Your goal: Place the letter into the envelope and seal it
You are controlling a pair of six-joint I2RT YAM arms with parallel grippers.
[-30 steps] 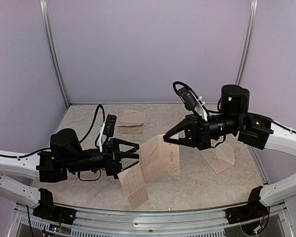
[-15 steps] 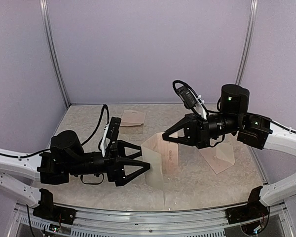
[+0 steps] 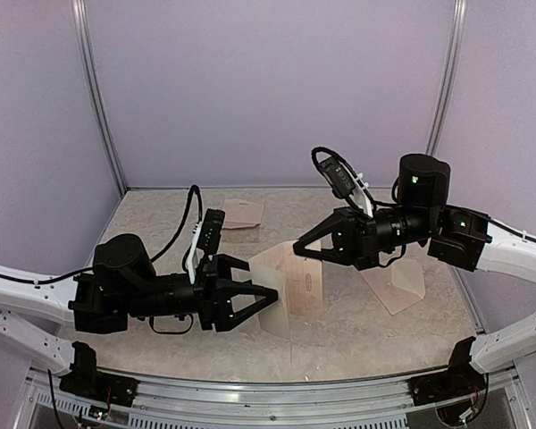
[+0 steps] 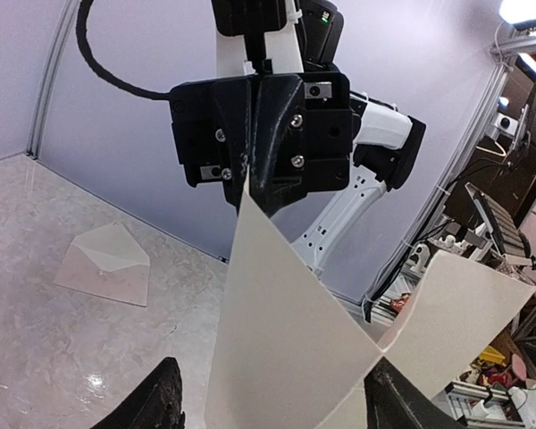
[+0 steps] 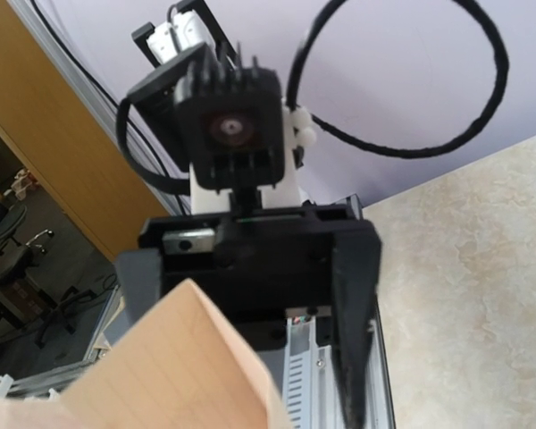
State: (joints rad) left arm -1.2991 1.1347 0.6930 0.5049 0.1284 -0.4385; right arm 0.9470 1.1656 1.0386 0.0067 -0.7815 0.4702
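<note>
One envelope (image 3: 237, 214), pale pinkish-beige, lies flat on the counter (image 3: 357, 335) at the right. Its pointed flap is open, and what it holds cannot be told. One letter (image 3: 290, 279), a creased cream sheet, hangs in the air at mid-scene. The right pincer (image 3: 297, 250) is clamped on its top edge. The left pincer (image 3: 259, 304) stands wide, with the letter's lower part between its jaws. One more pale sheet (image 3: 397, 286) lies at the far side, left of centre.

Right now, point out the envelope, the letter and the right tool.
envelope (image 4: 104, 279): left wrist view, body below the flap.
letter (image 3: 302, 279): top external view, the sheet's right panel.
right tool (image 3: 297, 249): top external view, shut tips on the letter's edge.
</note>
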